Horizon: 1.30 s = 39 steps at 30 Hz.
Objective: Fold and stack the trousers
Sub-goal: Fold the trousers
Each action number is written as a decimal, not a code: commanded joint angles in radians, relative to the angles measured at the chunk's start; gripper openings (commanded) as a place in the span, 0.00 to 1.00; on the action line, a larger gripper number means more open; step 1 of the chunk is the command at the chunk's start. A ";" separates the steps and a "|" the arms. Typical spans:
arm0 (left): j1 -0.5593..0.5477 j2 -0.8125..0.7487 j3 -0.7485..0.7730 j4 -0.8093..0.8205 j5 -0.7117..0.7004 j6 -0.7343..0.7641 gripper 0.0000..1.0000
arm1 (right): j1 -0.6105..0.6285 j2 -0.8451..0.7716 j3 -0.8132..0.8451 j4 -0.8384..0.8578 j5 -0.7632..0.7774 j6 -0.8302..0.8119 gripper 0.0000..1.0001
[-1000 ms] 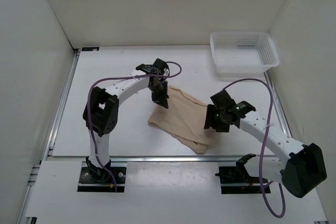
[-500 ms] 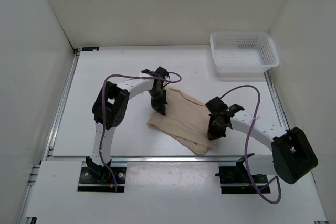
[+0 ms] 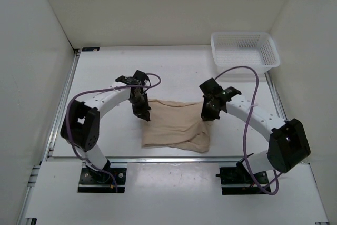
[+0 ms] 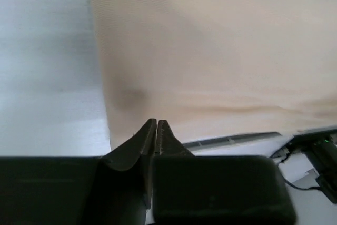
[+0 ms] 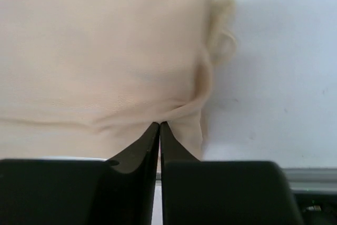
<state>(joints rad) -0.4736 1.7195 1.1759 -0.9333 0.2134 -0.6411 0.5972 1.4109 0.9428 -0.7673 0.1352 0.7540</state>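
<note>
Trousers (image 3: 174,125) folded, long axis left-right.

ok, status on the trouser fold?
Both shut: left pincer grips trousers at far left corner, right pincer at far right. Cloth folded, spread between them. White basket far right, apart.

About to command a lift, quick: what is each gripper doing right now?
Left gripper: closed, pinching an edge of the trousers.
Right gripper: closed, pinching the trousers too.

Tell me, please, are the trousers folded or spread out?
Folded: the trousers lie as one compact rectangle, with no separate legs showing.
</note>
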 commanded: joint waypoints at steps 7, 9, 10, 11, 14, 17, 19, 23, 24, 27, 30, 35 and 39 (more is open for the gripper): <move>-0.003 0.086 0.357 -0.009 -0.049 0.010 0.20 | 0.009 0.190 0.289 -0.015 0.110 -0.133 0.10; -0.003 0.199 0.415 -0.032 -0.049 0.021 0.17 | 0.000 0.274 0.330 -0.006 0.110 -0.143 0.10; -0.003 0.227 0.460 -0.062 -0.049 0.032 0.16 | -0.010 0.298 0.343 -0.006 0.110 -0.143 0.10; -0.003 0.247 0.473 -0.077 -0.037 0.032 0.15 | -0.010 0.316 0.352 -0.006 0.110 -0.143 0.10; -0.028 0.209 0.421 -0.078 -0.067 0.032 0.15 | -0.010 0.275 0.340 -0.036 0.110 -0.122 0.07; -0.028 0.117 0.290 -0.053 -0.068 0.021 0.16 | 0.028 0.154 0.245 -0.006 0.084 -0.122 0.07; -0.040 0.060 0.184 -0.041 -0.068 0.011 0.16 | 0.056 0.090 0.176 -0.006 0.070 -0.122 0.09; -0.053 -0.004 0.064 0.002 -0.068 0.001 0.16 | 0.079 0.037 0.027 -0.021 0.061 -0.075 0.09; -0.053 -0.005 0.013 0.011 -0.068 0.001 0.16 | 0.079 0.028 -0.005 -0.021 0.061 -0.065 0.09; -0.053 0.012 -0.030 0.027 -0.089 0.001 0.16 | 0.079 0.057 -0.105 0.017 0.070 -0.025 0.09; -0.053 0.048 -0.039 0.036 -0.098 0.011 0.16 | 0.079 0.091 -0.114 0.017 0.081 0.004 0.09; -0.053 -0.003 -0.021 0.027 -0.111 0.011 0.16 | 0.125 -0.033 -0.046 -0.107 0.132 0.025 0.07; -0.053 -0.024 0.025 -0.010 -0.111 0.011 0.16 | 0.136 -0.099 0.043 -0.168 0.176 0.025 0.07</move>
<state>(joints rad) -0.5262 1.7683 1.1500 -0.9344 0.1265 -0.6331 0.7277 1.3590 0.8963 -0.8627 0.2481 0.7563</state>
